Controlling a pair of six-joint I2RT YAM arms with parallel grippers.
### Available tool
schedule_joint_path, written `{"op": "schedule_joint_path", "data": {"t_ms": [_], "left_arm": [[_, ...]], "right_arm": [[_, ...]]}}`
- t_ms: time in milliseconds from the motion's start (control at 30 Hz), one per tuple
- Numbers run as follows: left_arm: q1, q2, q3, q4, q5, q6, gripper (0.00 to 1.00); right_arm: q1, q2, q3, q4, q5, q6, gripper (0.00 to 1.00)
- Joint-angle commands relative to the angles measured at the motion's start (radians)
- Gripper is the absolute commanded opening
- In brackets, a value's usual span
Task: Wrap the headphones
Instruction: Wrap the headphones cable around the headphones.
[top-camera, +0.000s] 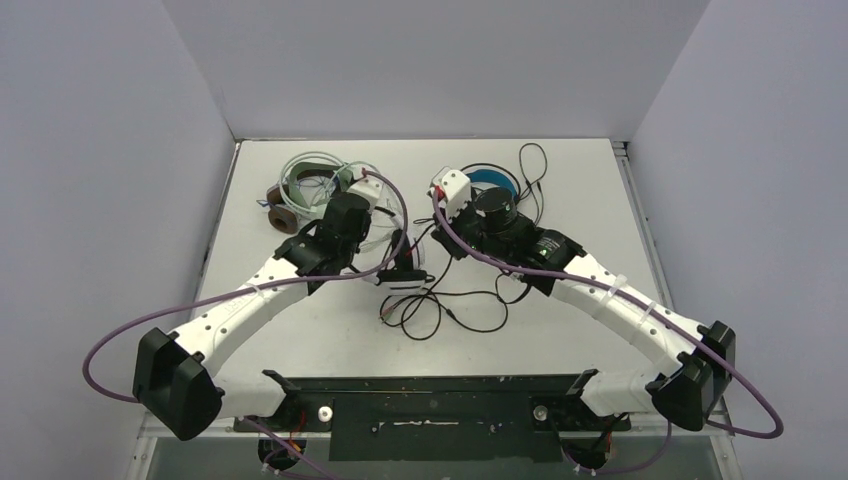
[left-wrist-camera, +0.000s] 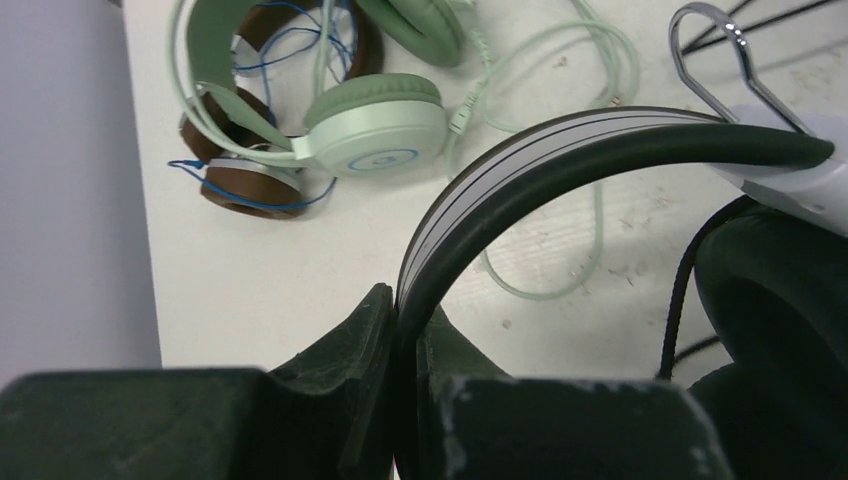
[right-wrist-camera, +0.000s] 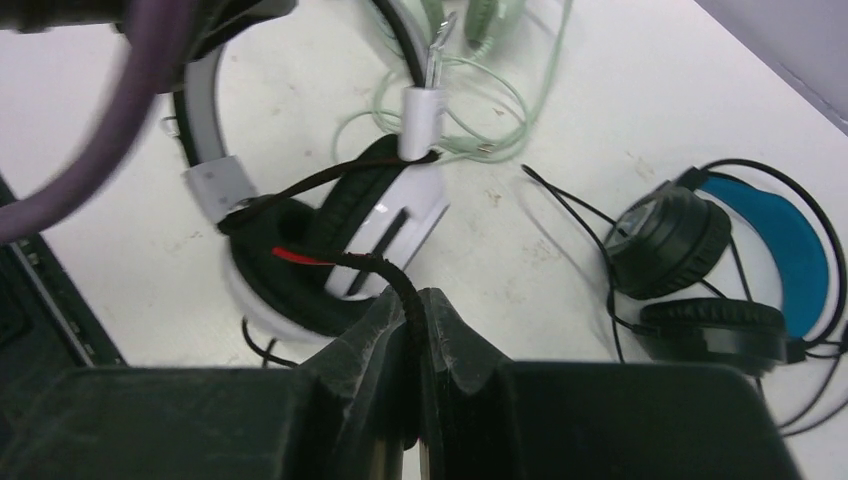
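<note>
My left gripper (left-wrist-camera: 405, 305) is shut on the headband of the white headphones with black stripes (left-wrist-camera: 520, 160), which arches up and to the right toward a black ear pad. My right gripper (right-wrist-camera: 418, 300) is shut on that headset's black braided cord (right-wrist-camera: 395, 275), which runs up to the white ear cup (right-wrist-camera: 385, 215). The rest of the cord lies in loose loops (top-camera: 430, 310) on the table in front of both arms. The mint green headphones (left-wrist-camera: 375, 125) and the brown headphones (left-wrist-camera: 245, 185) lie together at the far left. The black headphones with a blue headband (right-wrist-camera: 770, 225) lie at the far right.
A pale green cord (left-wrist-camera: 560, 200) curls over the white table (top-camera: 580, 190) beside the mint set. Thin black cord from the blue-banded set (top-camera: 535, 170) trails toward the back. Grey walls enclose the table on three sides.
</note>
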Motion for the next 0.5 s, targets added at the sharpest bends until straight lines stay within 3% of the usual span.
{"op": "schedule_joint_path", "data": {"t_ms": [0, 233, 467], "left_arm": [[-0.036, -0.066, 0.096, -0.059, 0.156, 0.014, 0.0], [-0.095, -0.089, 0.144, -0.146, 0.258, -0.003, 0.0], [-0.094, -0.091, 0.221, -0.213, 0.253, -0.181, 0.0]], "right_arm": [[-0.044, 0.03, 0.035, 0.019, 0.089, -0.044, 0.06], [-0.11, 0.068, -0.008, 0.087, 0.099, -0.01, 0.09], [-0.184, 0.046, -0.106, 0.154, 0.009, 0.04, 0.14]]}}
